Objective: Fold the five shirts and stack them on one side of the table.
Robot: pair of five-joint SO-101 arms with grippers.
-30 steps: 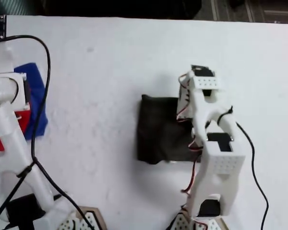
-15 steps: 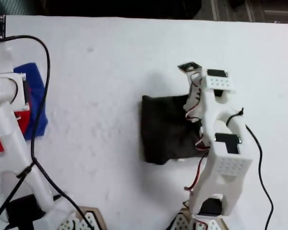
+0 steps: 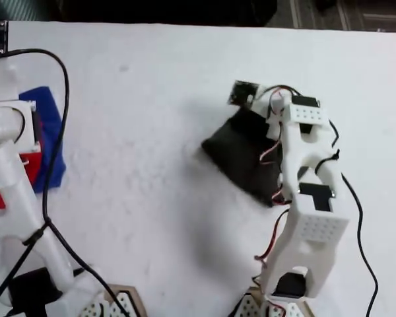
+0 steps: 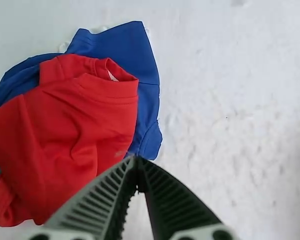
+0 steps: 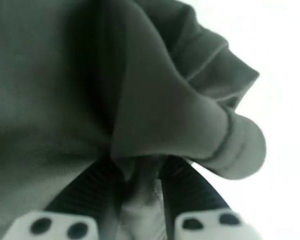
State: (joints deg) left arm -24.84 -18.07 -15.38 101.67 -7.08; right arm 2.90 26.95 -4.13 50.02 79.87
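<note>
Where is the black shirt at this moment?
In the high view the black shirt is right of centre, pinched in the right claw, far from the red shirt and blue shirt at left.

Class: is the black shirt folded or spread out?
Folded: the black cloth shirt is a compact bundle, pinched by the right gripper.

**White table, dark room behind**

A white table (image 3: 138, 72) spans most of the high view, and close up its top looks faintly pebbled. Past its far edge runs a dark strip (image 3: 165, 10), with grey-brown floor (image 3: 356, 13) toward the right. The light is even and the shadows are soft.
</note>
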